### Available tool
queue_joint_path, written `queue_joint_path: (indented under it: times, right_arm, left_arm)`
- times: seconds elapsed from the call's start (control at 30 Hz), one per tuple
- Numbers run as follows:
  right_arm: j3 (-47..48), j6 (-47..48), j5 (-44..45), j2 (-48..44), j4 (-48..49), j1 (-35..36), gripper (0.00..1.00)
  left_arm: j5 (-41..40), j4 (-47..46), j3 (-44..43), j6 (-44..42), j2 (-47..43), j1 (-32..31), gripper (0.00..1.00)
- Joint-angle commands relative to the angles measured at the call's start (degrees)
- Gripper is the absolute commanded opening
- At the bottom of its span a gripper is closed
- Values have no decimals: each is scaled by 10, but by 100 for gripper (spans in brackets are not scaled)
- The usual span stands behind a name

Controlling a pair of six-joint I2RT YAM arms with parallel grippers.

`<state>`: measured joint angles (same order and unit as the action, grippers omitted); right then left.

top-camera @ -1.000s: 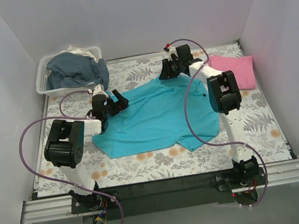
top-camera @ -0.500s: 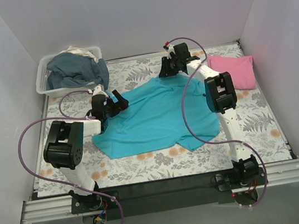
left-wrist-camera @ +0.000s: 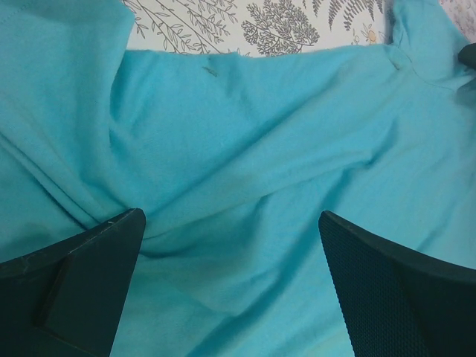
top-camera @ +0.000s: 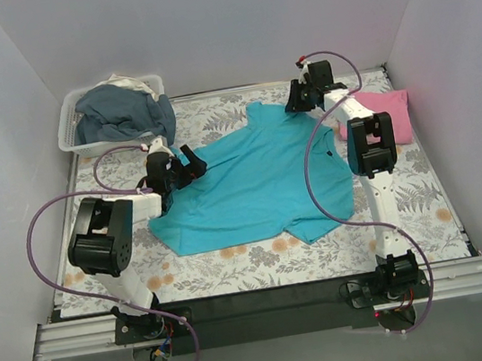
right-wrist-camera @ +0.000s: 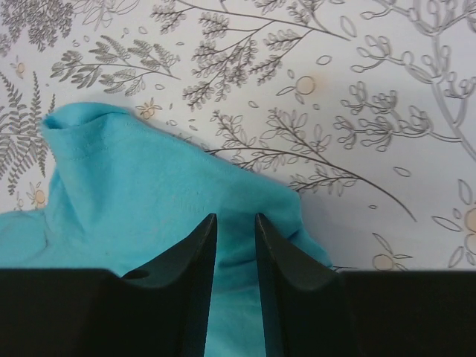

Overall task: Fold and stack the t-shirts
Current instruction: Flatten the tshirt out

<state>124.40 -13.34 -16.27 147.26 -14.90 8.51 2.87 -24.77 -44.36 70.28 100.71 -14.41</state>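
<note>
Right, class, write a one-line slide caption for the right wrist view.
Right gripper pinching the edge of the turquoise t-shirt on the fern-print table cover.

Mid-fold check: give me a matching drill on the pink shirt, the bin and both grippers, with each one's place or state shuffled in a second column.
Column one
1. pink shirt
2. bin
3. left gripper
4. right gripper

Column two
A. open over the teal shirt
B. far left corner, holding dark clothes
C. shut on the teal shirt's edge
D. folded, far right corner

Pairs: 1-D, 2-B, 3-A, 4-C
</note>
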Motion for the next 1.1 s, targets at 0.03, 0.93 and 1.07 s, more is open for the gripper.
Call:
queue_joint_path:
  times: [0.03, 0.93, 1.07]
  right_arm:
    - [4, 4, 59, 14, -51, -8, 24]
    - [-96, -51, -98, -127, 266, -21, 36]
    - [-207, -29, -105, -257, 310, -21, 42]
  left_arm:
    - [7, 5, -30, -12, 16, 3, 97]
    - [44, -43, -158, -85, 35, -16, 97]
    - [0, -70, -96, -110, -73, -41, 97]
